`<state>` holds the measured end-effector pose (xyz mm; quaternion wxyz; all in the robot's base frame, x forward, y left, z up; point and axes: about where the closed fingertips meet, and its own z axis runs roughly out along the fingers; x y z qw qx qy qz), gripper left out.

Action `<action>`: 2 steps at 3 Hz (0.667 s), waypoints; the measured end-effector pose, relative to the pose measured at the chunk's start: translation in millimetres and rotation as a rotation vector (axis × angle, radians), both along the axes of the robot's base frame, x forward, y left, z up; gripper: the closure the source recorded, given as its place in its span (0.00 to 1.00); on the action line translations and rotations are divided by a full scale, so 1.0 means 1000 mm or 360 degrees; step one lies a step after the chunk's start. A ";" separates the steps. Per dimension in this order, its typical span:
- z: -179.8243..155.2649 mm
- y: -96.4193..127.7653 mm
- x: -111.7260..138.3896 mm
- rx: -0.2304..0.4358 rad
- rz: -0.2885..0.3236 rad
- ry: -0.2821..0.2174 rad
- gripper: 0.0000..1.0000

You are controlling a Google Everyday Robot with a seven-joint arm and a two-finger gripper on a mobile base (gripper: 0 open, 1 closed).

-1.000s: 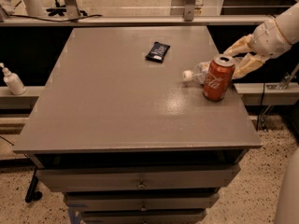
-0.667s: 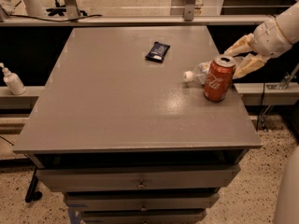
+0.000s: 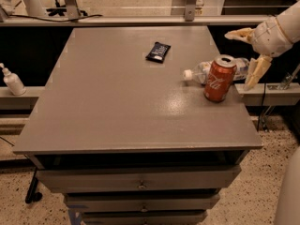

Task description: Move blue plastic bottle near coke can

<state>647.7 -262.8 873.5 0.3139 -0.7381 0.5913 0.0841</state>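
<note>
The blue plastic bottle (image 3: pixel 200 72) lies on its side on the grey table (image 3: pixel 117 97), white cap pointing left, its body partly hidden behind the coke can (image 3: pixel 218 78). The red can stands upright right in front of it, near the table's right edge. My gripper (image 3: pixel 246 55) hangs just past the right edge, beside the bottle's far end. Its cream fingers are spread wide, one finger (image 3: pixel 239 34) above and one below, with nothing between them.
A flat dark blue packet (image 3: pixel 158 52) lies at the back middle of the table. A small white pump bottle (image 3: pixel 12 81) stands on a ledge at the left. Drawers sit under the tabletop. A rail runs along the back.
The gripper has lifted slightly up and away from the bottle, fingers spread wider. The bottle and can have not moved.
</note>
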 end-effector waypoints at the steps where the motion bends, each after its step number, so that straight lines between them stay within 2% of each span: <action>1: 0.007 -0.017 -0.007 0.0005 -0.0052 -0.0018 0.00; 2: 0.026 -0.040 -0.024 0.0010 -0.0168 -0.0047 0.00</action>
